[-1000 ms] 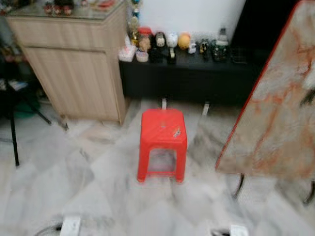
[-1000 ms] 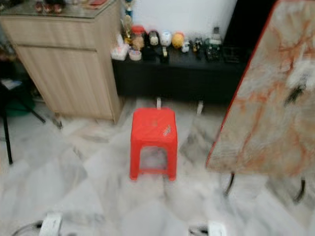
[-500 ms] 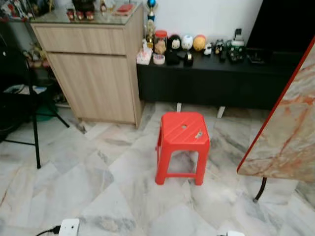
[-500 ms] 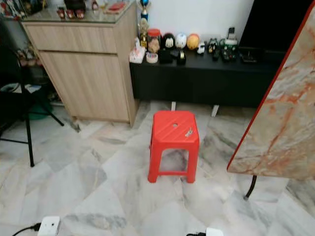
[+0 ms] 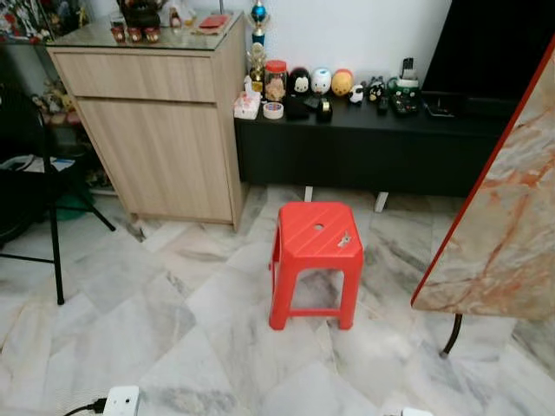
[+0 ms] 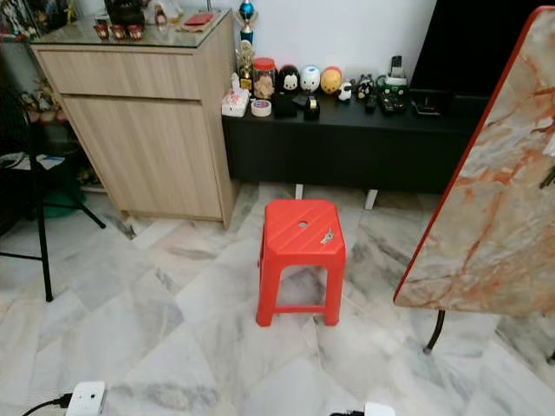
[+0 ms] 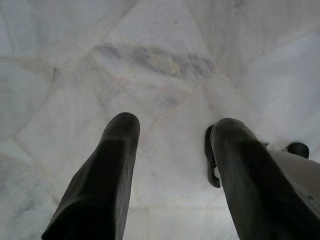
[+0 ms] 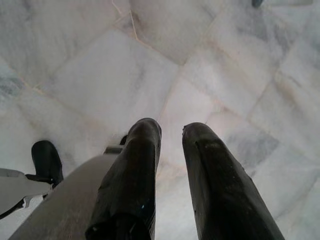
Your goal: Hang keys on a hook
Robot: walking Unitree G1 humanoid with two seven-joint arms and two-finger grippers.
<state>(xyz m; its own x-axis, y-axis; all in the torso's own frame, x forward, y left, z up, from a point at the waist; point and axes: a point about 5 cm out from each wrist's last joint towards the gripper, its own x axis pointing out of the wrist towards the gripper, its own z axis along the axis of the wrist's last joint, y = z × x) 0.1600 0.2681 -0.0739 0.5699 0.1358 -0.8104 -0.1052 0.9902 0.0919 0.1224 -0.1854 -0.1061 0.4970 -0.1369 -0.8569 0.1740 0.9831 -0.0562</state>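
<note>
- A small silvery bunch of keys (image 5: pixel 344 240) lies flat on the seat of a red plastic stool (image 5: pixel 315 260), near the seat's right front corner, beside a round hole in the top; it is too small to make out single keys.
- The stool stands alone on pale grey-veined marble floor (image 5: pixel 165 321), with bare tiles on every side of it.
- Behind the stool a low black bench (image 5: pixel 381 143) runs along the wall, its top crowded with jars and small figurines (image 5: pixel 310 82).
- To the robot's left a light wooden cabinet (image 5: pixel 160 130) stands against the bench's end; further left is a black chair (image 5: pixel 39 199) with thin legs.
- To the right, a marble-patterned tabletop with a red rim (image 5: pixel 503 217) leans on edge, its lower corner near the stool.
- The left gripper (image 7: pixel 172 127) hangs over bare floor, fingers spread wide with nothing between them.
- The right gripper (image 8: pixel 171 131) also hangs over the tiles, fingers a narrow gap apart and holding nothing.
</note>
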